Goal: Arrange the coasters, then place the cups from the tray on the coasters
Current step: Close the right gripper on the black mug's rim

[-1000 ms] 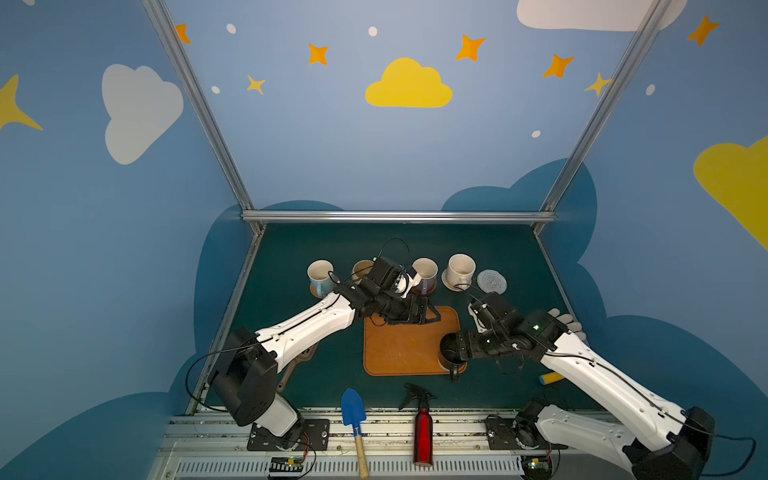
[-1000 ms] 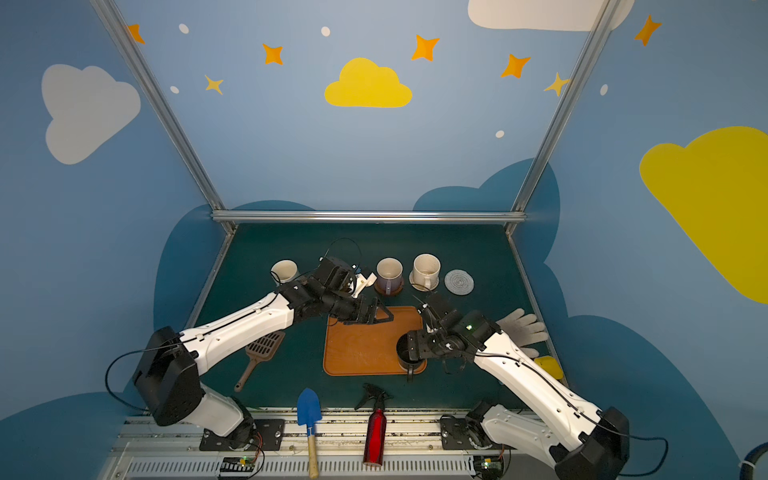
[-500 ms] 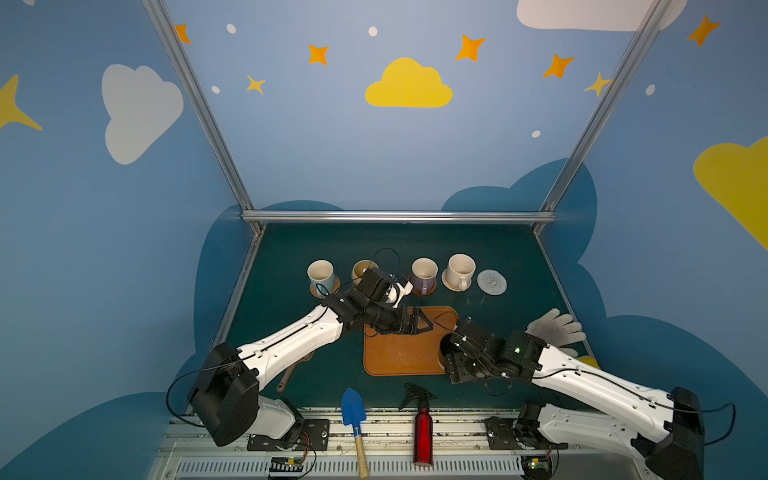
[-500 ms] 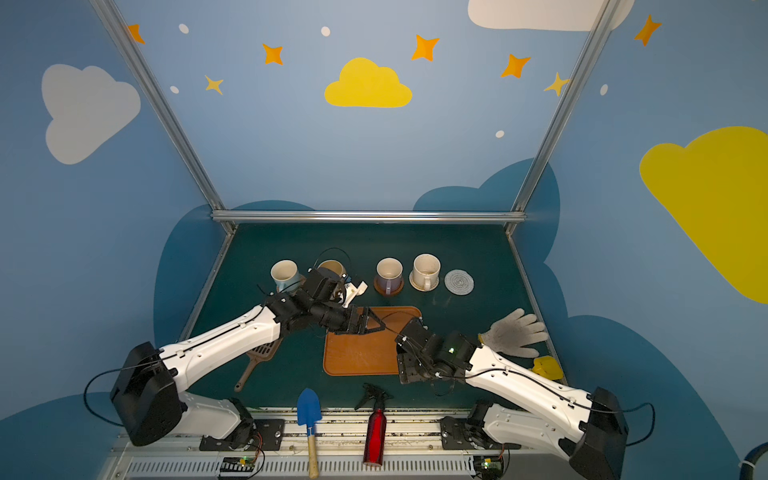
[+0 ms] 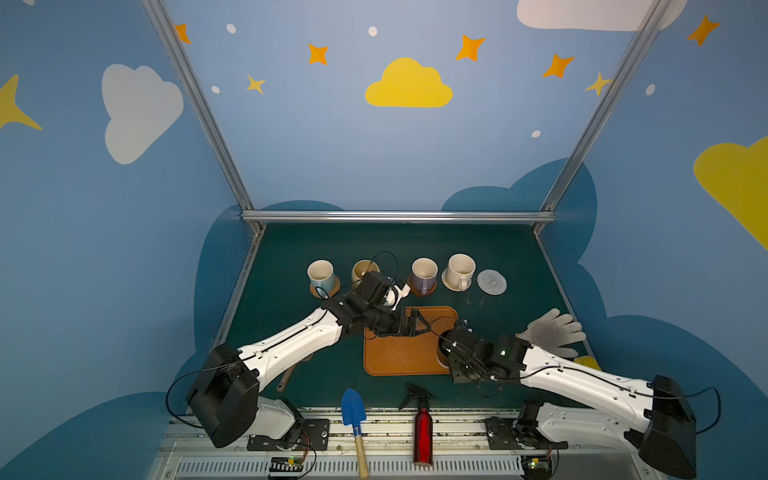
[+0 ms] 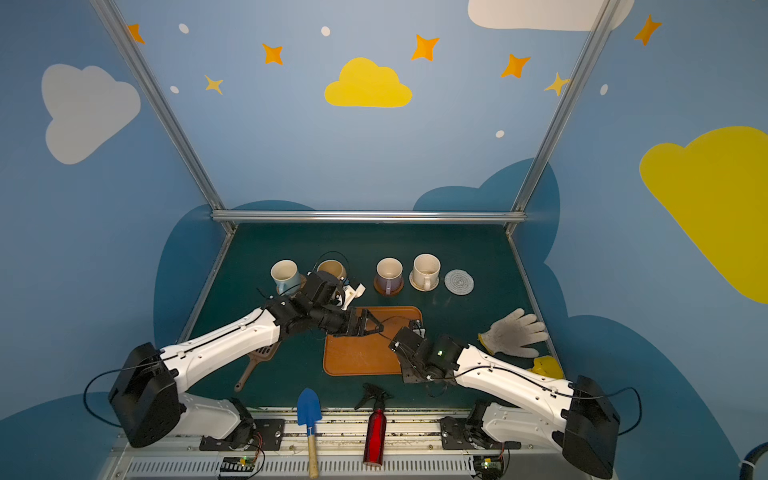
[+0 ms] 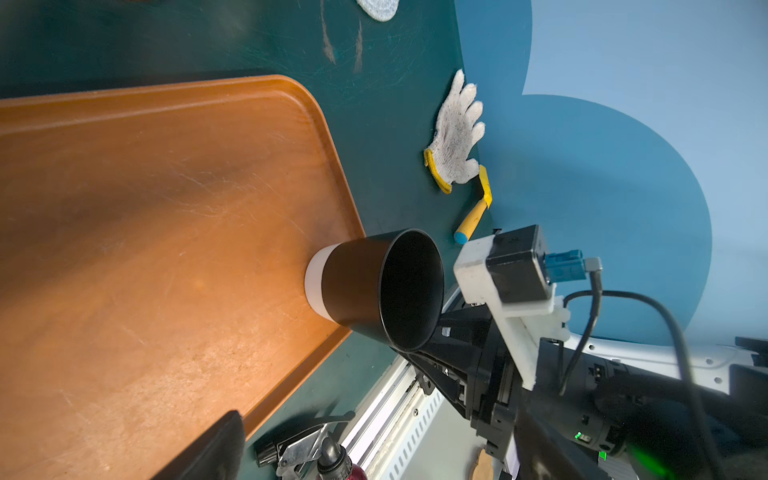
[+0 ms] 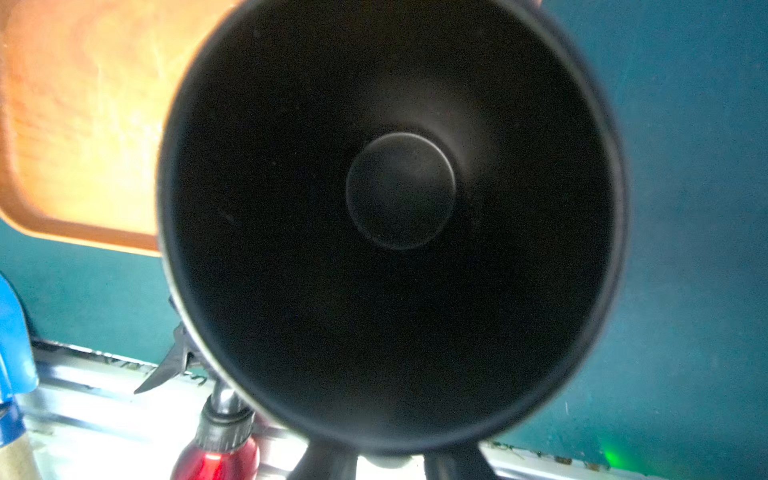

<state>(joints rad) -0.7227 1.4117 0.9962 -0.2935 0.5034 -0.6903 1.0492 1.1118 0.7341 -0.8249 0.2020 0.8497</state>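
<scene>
Clamping the black mug (image 7: 357, 282) at the tray's (image 5: 395, 357) 4 o'clock corner, the right gripper (image 8: 390, 465) seems bound for the bare grey coaster (image 5: 491, 281) at 1 o'clock; the left gripper (image 5: 415, 326) hovers open.

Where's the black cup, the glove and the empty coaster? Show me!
Black cup (image 7: 353, 286): left wrist view, its outer wall.
Glove (image 5: 546, 333): a top view, its palm.
Empty coaster (image 5: 491, 281): a top view, its middle.
</scene>
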